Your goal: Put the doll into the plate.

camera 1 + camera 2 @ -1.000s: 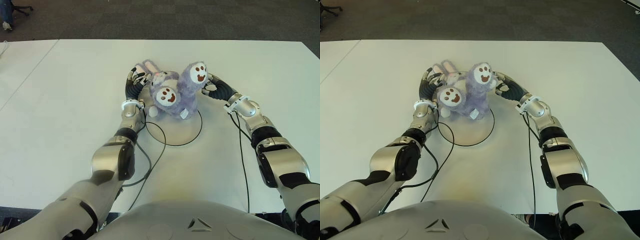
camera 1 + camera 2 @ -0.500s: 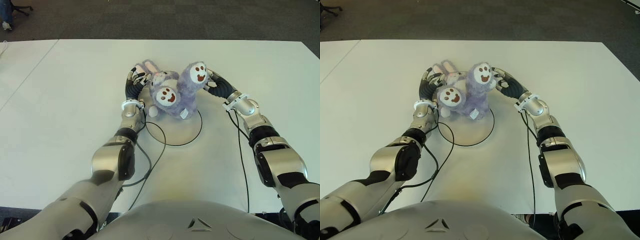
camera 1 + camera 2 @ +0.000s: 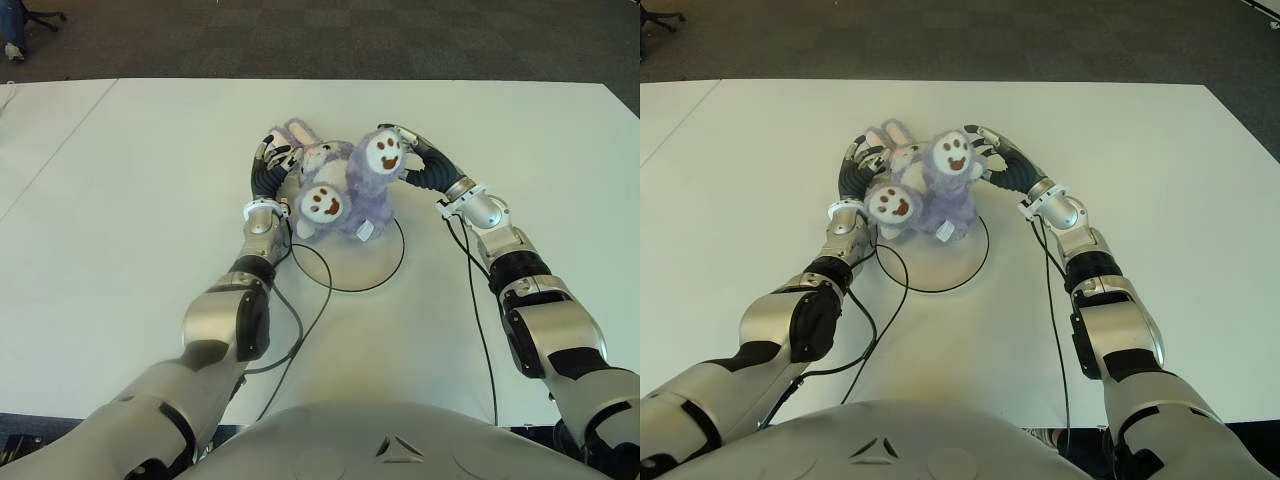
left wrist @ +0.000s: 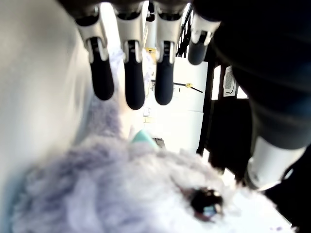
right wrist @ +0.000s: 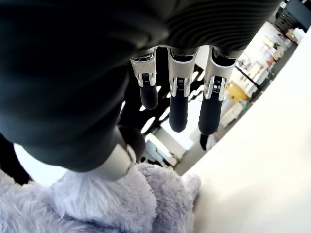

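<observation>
A purple plush doll [image 3: 345, 185] with rabbit ears and two white paw-print soles sits over the far rim of the round white plate [image 3: 352, 265] with a black edge. My left hand [image 3: 268, 165] is against the doll's left side, and the left wrist view shows its fingers [image 4: 133, 87] straight above the fur [image 4: 121, 194]. On the doll's right side my right hand [image 3: 415, 165] presses in. Its fingers [image 5: 177, 111] are stretched out past the doll [image 5: 97, 208], with the thumb on the fur.
The white table [image 3: 130, 200] spreads wide on both sides. Black cables [image 3: 300, 320] run along both forearms and cross the plate's near-left rim. Dark carpet [image 3: 330, 35] lies beyond the far table edge.
My right hand has moved left and pushed the doll's right foot that way. The doll has shifted and leaned toward my left hand, which has stayed in place.
</observation>
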{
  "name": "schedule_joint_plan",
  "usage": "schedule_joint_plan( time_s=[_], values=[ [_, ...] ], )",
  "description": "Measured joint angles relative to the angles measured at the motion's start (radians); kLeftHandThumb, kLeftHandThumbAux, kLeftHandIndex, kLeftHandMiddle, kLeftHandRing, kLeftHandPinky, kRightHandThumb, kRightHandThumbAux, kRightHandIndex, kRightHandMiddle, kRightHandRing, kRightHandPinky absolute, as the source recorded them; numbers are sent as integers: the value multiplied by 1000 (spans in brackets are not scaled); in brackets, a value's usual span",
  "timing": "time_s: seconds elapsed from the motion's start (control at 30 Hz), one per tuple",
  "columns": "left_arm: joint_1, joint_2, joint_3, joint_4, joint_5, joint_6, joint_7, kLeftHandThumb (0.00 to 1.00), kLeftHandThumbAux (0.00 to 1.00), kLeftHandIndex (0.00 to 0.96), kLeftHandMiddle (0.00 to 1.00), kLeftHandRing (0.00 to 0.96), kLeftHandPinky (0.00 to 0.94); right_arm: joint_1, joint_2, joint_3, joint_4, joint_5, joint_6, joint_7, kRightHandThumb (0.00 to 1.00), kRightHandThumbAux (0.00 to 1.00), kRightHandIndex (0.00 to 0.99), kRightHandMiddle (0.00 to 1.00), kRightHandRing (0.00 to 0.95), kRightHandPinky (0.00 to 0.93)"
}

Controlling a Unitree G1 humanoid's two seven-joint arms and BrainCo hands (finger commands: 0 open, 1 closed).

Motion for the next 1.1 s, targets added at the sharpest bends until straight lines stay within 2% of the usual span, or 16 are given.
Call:
schedule_joint_plan(
  time_s=[0.17,0.37,0.6,0.93,1.03,1.1],
  values=[
    [0,0,0,0,0,0,0,0,693,111,292,314,305,40,3,18,-79,-15,17,0,582,744,46,88,137,209],
    [0,0,2,0,-1,0,0,0,705,103,290,316,316,73,6,30,-147,-11,62,34,593,744,50,85,135,245],
    [0,1,3,0,-1,0,-4,0,716,107,287,313,308,110,15,32,-227,13,108,71,568,729,49,88,136,223],
    [0,1,6,0,-3,0,-10,0,701,112,294,315,308,141,23,31,-290,27,144,86,528,734,42,94,138,216],
    [0,2,6,0,-4,0,-11,0,698,116,295,310,281,145,25,32,-293,26,144,85,528,737,41,95,139,214],
    [0,2,6,0,-4,0,-11,0,683,122,293,306,284,147,26,32,-296,26,144,85,562,740,40,99,146,225]
  ],
)
